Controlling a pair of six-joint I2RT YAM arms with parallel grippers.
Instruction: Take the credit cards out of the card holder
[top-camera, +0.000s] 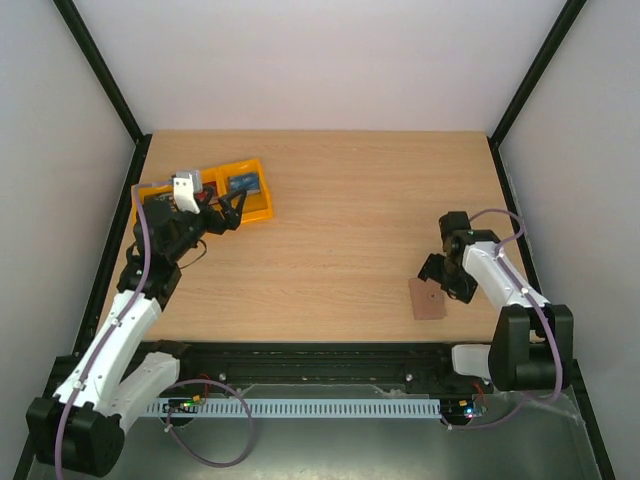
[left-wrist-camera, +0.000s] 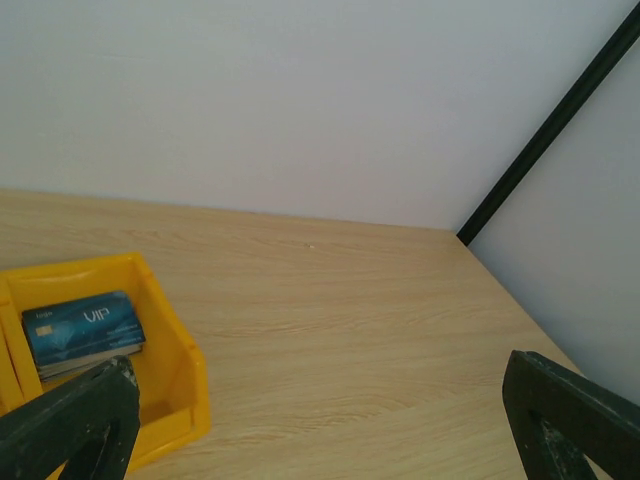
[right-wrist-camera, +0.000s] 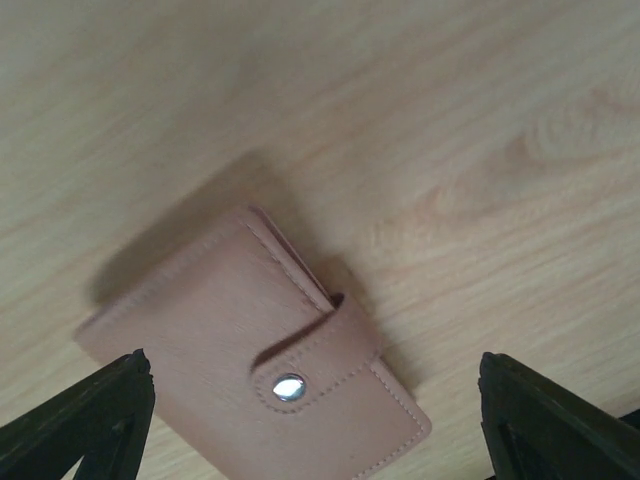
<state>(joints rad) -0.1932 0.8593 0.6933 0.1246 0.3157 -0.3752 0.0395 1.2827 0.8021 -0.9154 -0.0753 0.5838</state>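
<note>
Credit cards (left-wrist-camera: 85, 328): blue one on top, in the end compartment of the yellow tray (left-wrist-camera: 180, 385), far-left on the table (top-camera: 350, 200). Left gripper (top-camera: 232, 212) at that compartment, jaws wide apart, empty. Card holder (right-wrist-camera: 220, 350) lies flat, snapped closed, near-right table edge. Right gripper (top-camera: 446, 279) above it, jaws spread, gripping nothing.

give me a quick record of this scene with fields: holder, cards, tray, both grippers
card holder: tan, flat on the table near the front edge, snap tab fastened
blue card: lies in the end compartment of the yellow tray
yellow tray position: far left of the table
left gripper: open, beside the tray, holding nothing
right gripper: open, above the card holder, one finger on each side, not gripping
holder state: closed, no card showing
</note>
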